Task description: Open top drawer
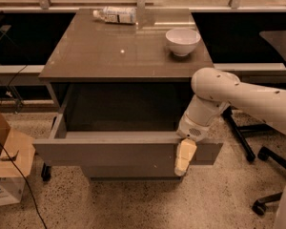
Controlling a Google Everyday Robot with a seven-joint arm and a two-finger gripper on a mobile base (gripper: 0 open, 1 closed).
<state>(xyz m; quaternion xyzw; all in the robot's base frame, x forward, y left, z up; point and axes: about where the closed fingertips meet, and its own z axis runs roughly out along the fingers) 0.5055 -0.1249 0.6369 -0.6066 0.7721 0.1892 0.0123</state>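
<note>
The top drawer (109,151) of the grey-brown cabinet (124,51) stands pulled well out, its flat handleless front panel facing me and its dark inside showing. My gripper (183,159) hangs at the right part of the drawer's front panel, its pale finger (185,156) lying over the front face just below the top edge. The white arm (219,97) reaches in from the right. The lower drawers are mostly hidden under the open one.
A white bowl (182,41) and a lying plastic bottle (115,15) rest on the cabinet top. A cardboard box (7,163) and cables are on the floor at left. An office chair base (262,151) stands at right.
</note>
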